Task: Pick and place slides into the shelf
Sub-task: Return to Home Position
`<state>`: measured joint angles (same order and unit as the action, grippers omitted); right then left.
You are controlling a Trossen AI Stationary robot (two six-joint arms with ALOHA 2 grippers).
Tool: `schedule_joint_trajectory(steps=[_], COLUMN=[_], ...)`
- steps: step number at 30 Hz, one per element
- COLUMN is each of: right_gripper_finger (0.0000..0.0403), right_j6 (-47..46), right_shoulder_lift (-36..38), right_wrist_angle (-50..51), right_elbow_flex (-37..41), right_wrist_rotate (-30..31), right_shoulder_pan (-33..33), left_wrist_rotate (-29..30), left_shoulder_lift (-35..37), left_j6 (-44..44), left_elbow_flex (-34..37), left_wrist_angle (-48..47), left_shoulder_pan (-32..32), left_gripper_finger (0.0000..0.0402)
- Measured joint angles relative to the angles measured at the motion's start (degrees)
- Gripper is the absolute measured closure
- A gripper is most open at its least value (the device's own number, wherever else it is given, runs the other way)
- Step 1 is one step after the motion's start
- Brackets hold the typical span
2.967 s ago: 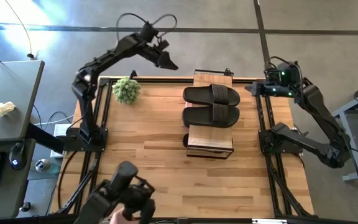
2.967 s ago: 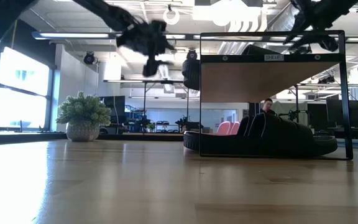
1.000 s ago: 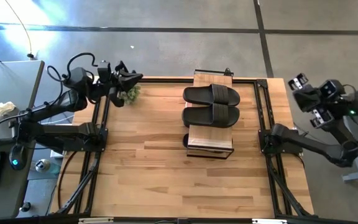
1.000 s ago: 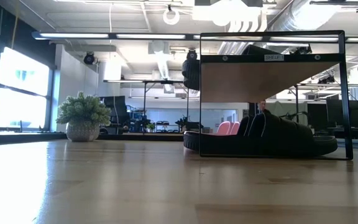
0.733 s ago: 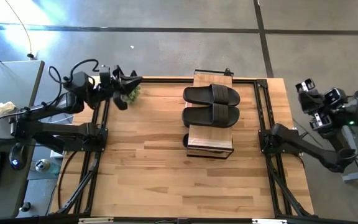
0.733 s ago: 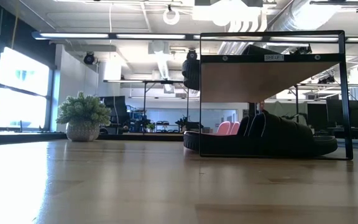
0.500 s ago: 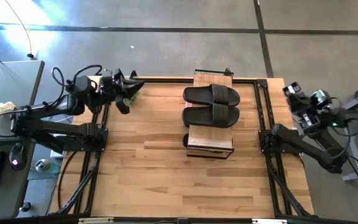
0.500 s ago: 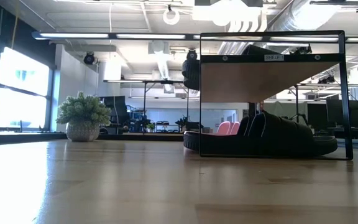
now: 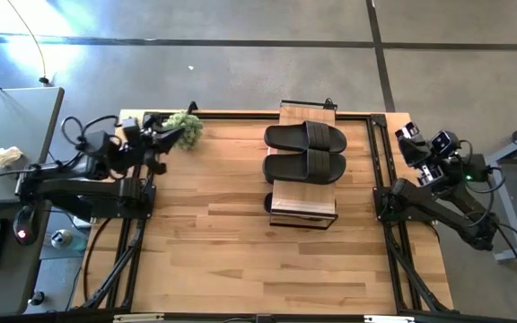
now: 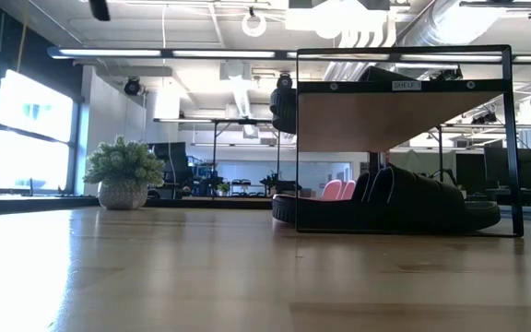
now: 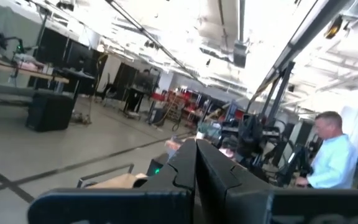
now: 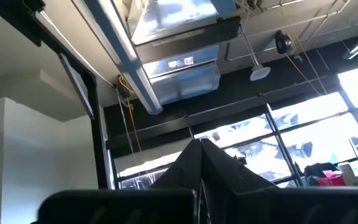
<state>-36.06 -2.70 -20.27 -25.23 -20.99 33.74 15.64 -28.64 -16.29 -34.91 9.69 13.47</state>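
A wooden table [image 9: 240,251] seen from above, with the shelf [image 9: 303,205] standing near its far middle. The top black pair [image 9: 305,137] lies side by side across the shelf's light-wood plank. The level view shows the lower black slides [image 10: 404,205] on the table under that plank, with the pale pink pair [image 10: 336,190] just behind them (how many black ones lie below cannot be counted from here). Every slide in view is on or under the shelf. The left gripper [image 11: 196,152] sits folded at the table's left edge, just beside a small potted plant [image 9: 185,126], its fingers pressed together and holding nothing. The right gripper [image 12: 200,152] sits off the table's right edge, fingers likewise closed and empty. The placing appears done, and the step in hand looks like parking the arms. The next move calls only for settling each arm into its rest pose, clear of the shelf's wire frame.
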Motion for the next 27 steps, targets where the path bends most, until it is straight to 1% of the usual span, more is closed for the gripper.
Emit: schedule_joint_trajectory(steps=[6,18,27], right_gripper_finger=[0.0403,0.0403,0.0403], right_j6=[1.2,2.0,2.2], right_shoulder_lift=[2.5,2.4,2.4], right_wrist_angle=[5.9,10.5,11.0], right_elbow_flex=[0.0,-0.1,-0.1], right_wrist_rotate=[0.2,1.1,4.3], right_shoulder_pan=[0.0,0.0,0.0], left_wrist_rotate=[0.2,0.4,0.4], left_shoulder_lift=[7.5,17.5,22.3], left_j6=[-0.9,-1.6,-5.2], left_elbow_flex=[2.8,8.7,14.6], left_wrist_angle=[-6.9,-8.7,-8.4], left_shoulder_pan=[0.0,0.0,0.0], left_gripper_finger=[0.0402,0.0402,0.0402])
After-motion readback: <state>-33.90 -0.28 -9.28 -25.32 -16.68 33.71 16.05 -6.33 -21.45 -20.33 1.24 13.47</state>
